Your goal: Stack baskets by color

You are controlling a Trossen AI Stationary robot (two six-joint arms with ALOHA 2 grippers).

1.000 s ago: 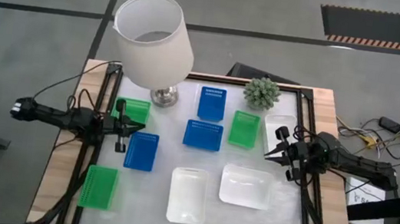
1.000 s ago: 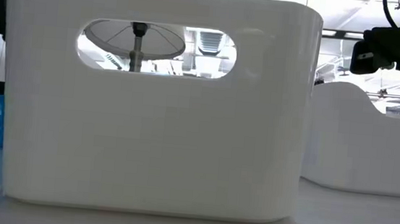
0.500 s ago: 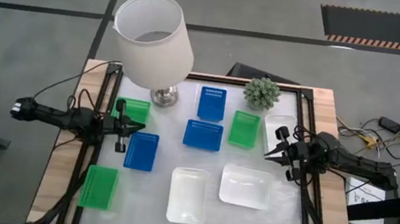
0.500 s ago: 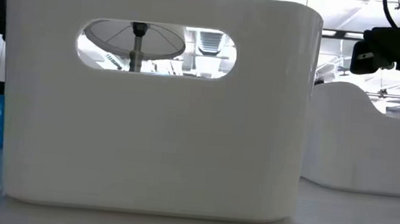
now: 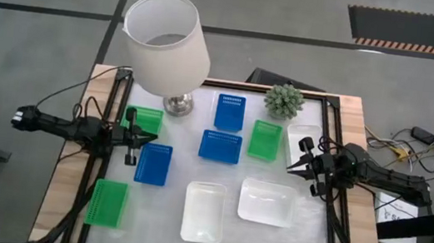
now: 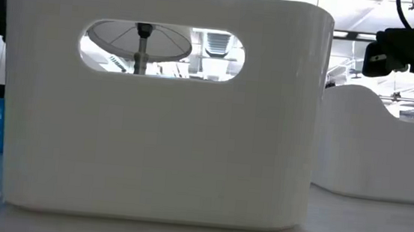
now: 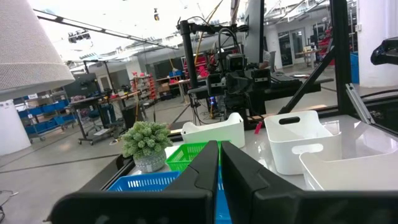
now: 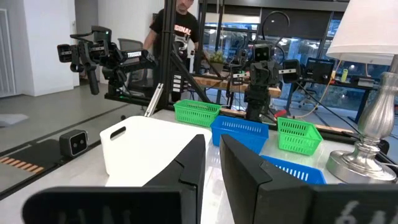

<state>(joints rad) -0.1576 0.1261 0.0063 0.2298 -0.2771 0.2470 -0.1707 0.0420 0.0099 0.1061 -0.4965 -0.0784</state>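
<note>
Looking down from the high view, I see nothing changed since earlier: left end effector (image 5: 146, 136) stays closed and empty between a green basket (image 5: 143, 119) and a blue basket (image 5: 153, 163). Right end effector (image 5: 299, 163), fingers slightly apart and empty, hangs by a white basket (image 5: 301, 141). Low view: a white basket (image 6: 159, 104) fills it, unmoved.

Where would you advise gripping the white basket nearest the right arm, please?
Pinch the long rim wall of that white basket nearest the right pincer, coming straight down from above. It sits upright and open-topped, so the thin wall is exposed; the green basket crowds its other long side.
</note>
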